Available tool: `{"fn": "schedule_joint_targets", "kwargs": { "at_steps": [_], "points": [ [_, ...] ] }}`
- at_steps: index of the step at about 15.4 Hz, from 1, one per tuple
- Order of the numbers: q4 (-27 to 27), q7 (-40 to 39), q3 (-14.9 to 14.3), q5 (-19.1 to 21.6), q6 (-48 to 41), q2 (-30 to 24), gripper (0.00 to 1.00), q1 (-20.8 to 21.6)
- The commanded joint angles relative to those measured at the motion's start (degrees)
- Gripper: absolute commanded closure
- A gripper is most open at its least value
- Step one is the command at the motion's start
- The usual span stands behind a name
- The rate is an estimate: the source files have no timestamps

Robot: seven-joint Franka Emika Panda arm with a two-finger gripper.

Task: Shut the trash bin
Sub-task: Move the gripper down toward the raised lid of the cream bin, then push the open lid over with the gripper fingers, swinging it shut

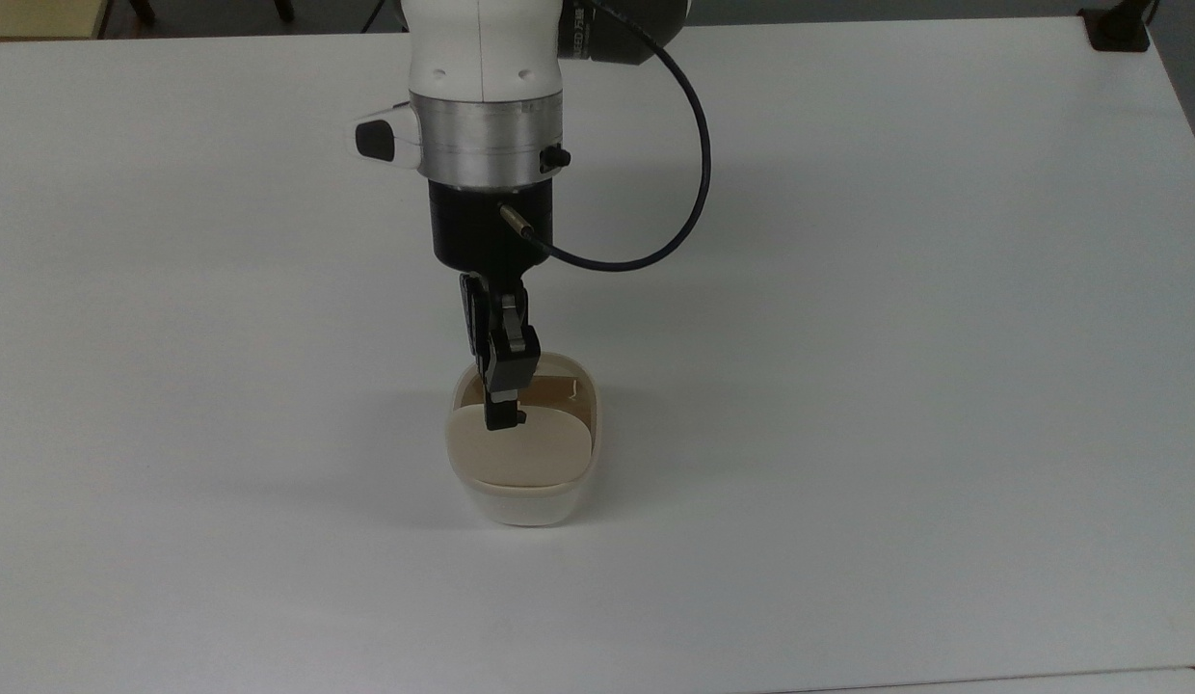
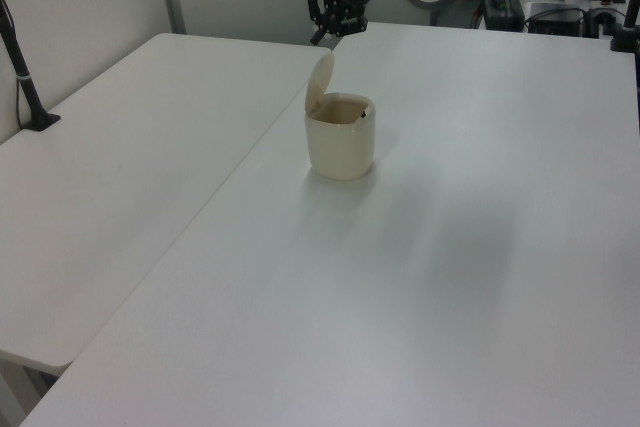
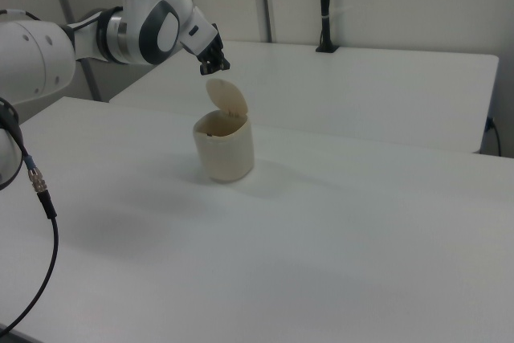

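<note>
1. The arm [image 3: 96, 30] enters from the right view's left, white links bent so the wrist slopes downward to the right view's right; a black cable [image 1: 689, 173] loops off the wrist in the top view.
2. The gripper [image 1: 499, 410] points down at the trash bin [image 1: 525, 453] in the top view, its tip overlapping the top edge of the raised lid [image 1: 520, 443]. The fingers [image 1: 501, 386] sit close together, holding nothing.
3. In the left view the gripper [image 2: 334, 27] hangs above and behind the lid [image 2: 320, 77], clear of it. In the right view the gripper [image 3: 215, 63] is just above the lid's [image 3: 227, 99] top edge; contact cannot be judged.
4. The trash bin [image 2: 340, 137] stands upright near the middle of the white bench [image 2: 450, 247], lid hinged open and standing nearly vertical.
5. The top view shows the lid's flat face and the brown interior behind it. The left view and right view show the bin [image 3: 224, 149] side-on, with the lid's tilt and a second bench [image 2: 130, 177] adjoining, which carries a black pole [image 2: 25, 77].
</note>
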Motion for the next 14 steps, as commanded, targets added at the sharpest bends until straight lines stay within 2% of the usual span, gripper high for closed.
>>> {"fn": "schedule_joint_targets", "kwargs": {
  "at_steps": [1,8,14],
  "points": [
    [0.11,1.55,-0.82,-2.17,1.03,0.61,1.0,0.86],
    [-1.74,1.29,-0.73,-4.28,0.94,0.52,1.0,1.65],
    [-2.01,0.85,-0.73,-4.37,0.59,-0.01,1.0,1.65]
  ]
}}
